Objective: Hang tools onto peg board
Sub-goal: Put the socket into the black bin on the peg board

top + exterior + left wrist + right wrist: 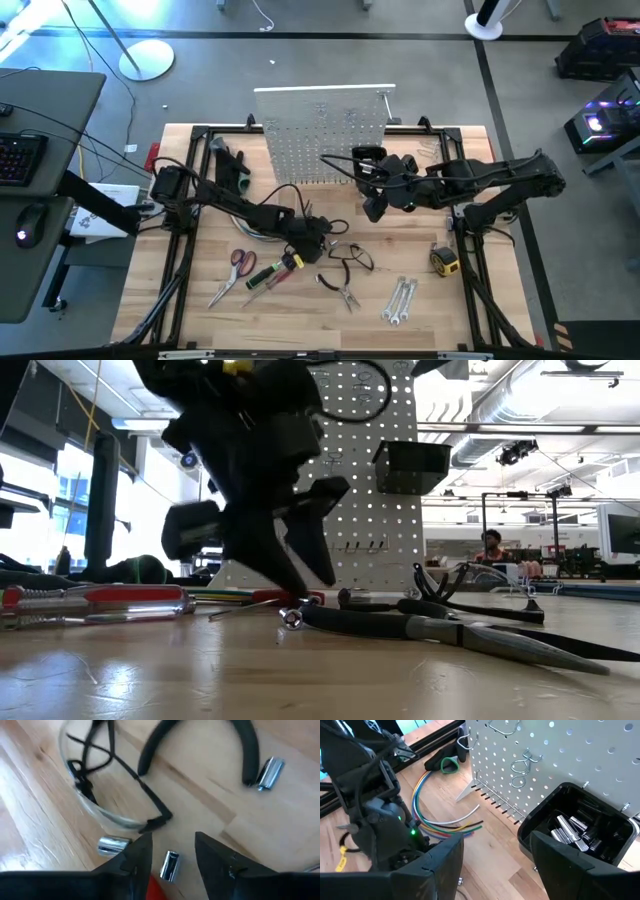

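Left claw low over the table, fingers parted, straddling a small silver socket; contact hard to judge, probably not yet clamped. Pliers, scissors, screwdrivers, wrenches, tape measure lying flat nearby. Right claw spread wide, empty, beside the peg board and its black bin.

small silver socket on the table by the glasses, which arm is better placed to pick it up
Left. The left gripper hangs low with the silver socket between its open fingers; the right gripper is up by the peg board.
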### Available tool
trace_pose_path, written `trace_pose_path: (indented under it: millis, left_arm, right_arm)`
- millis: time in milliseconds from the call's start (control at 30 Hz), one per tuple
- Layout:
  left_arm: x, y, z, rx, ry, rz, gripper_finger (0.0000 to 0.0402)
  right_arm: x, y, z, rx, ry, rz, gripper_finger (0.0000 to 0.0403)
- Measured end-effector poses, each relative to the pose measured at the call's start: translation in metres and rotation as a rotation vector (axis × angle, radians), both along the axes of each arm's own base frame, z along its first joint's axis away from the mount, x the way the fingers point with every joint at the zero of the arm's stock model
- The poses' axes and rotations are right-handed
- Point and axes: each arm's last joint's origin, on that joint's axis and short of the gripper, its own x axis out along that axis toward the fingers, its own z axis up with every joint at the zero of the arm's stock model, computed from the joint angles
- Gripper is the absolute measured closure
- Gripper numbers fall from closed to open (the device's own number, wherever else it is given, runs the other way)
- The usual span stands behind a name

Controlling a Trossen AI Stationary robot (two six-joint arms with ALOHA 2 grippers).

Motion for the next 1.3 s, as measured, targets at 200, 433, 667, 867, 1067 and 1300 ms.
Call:
trace_pose_path:
  millis: [200,433,667,867,1067,1300]
  left_arm:
    - [-0.003,0.001,-0.01,0.032,0.066,0.027,0.027]
    - [-0.002,0.01,-0.015,-0.036,0.105,0.04,0.0271]
    - [-0.005,0.009,-0.022,-0.071,0.164,0.054,0.033]
    - [0.004,0.009,-0.01,-0.121,0.183,0.174,0.0365]
    - [-0.001,0.019,0.011,-0.103,0.214,0.264,0.0365]
    - [-0.006,0.043,0.08,-0.15,-0.065,0.432,0.0365]
  right_arm:
    - [0.0,0.0,0.0,0.004,-0.003,-0.004,0.0179]
    - [0.0,0.0,0.0,0.004,-0.004,-0.005,0.0179]
    - [0.0,0.0,0.0,0.017,-0.011,-0.016,0.0179]
    - [0.0,0.0,0.0,0.019,-0.012,-0.013,0.0179]
    - [-0.004,-0.001,0.006,0.027,-0.015,0.019,0.0179]
    - [-0.016,-0.005,0.042,-0.043,-0.118,0.011,0.0179]
